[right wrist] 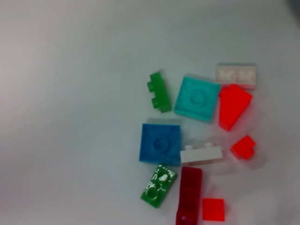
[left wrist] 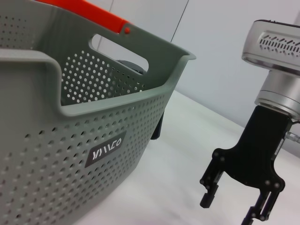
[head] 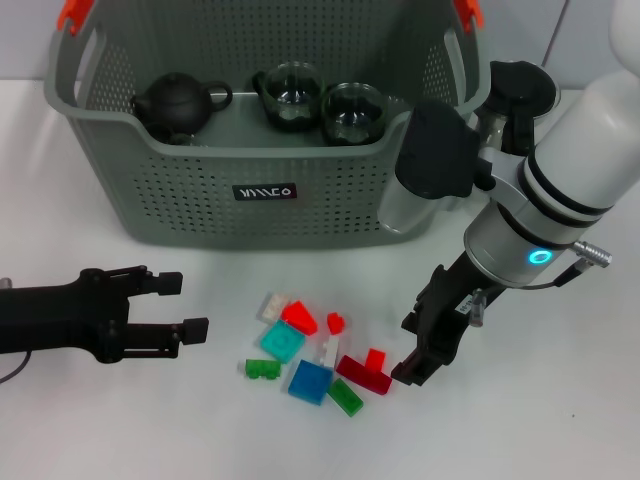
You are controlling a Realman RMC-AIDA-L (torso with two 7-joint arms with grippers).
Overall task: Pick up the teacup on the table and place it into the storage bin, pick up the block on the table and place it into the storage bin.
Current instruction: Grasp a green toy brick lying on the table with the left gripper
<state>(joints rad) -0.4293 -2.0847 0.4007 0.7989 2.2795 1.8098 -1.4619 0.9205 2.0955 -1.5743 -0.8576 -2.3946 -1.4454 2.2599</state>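
The storage bin (head: 260, 190) stands at the far side of the white table (head: 120, 430), its top edge and orange handle clips (head: 72, 14) cut off by the head view. Inside it sit a black teapot (head: 175, 103) and two glass teacups (head: 288, 95), (head: 353, 112), partly hidden behind the front wall.

On the table just in front of the bin lies a loose cluster of small blocks: a teal square (head: 281, 342), a blue square (head: 310, 381), a red wedge (head: 298, 317), a dark red long brick (head: 362, 374), green pieces (head: 263, 369), a clear white brick (head: 327, 352) and small red bits (head: 336, 322). None of them is inside the bin.

The right gripper (head: 420, 358) hangs low at the right edge of the cluster, fingers spread apart and empty, its tips just beside the dark red brick; whether they touch it cannot be made out. Its own fingers do not appear in the right wrist view.

The left gripper (head: 185, 305) rests at the near left, well apart from the blocks, fingers open and holding nothing. Its arm is cut off at the left edge.
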